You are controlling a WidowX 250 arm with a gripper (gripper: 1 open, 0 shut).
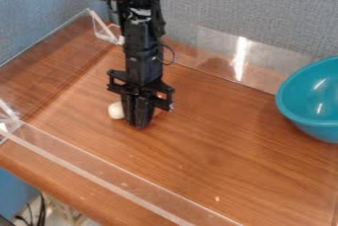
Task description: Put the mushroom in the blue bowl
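Looking down your arm, you'll find the gripper (140, 114) pointing straight down with its fingers drawn close together on the mushroom (118, 112), whose cream end pokes out on the worktop (224, 161), well apart from the blue bowl (311, 100) at the right edge.

The mushroom (117, 112) lies on the table (224, 161), apparently touching the fingers (132, 113); the blue bowl (311, 100) sits far right.
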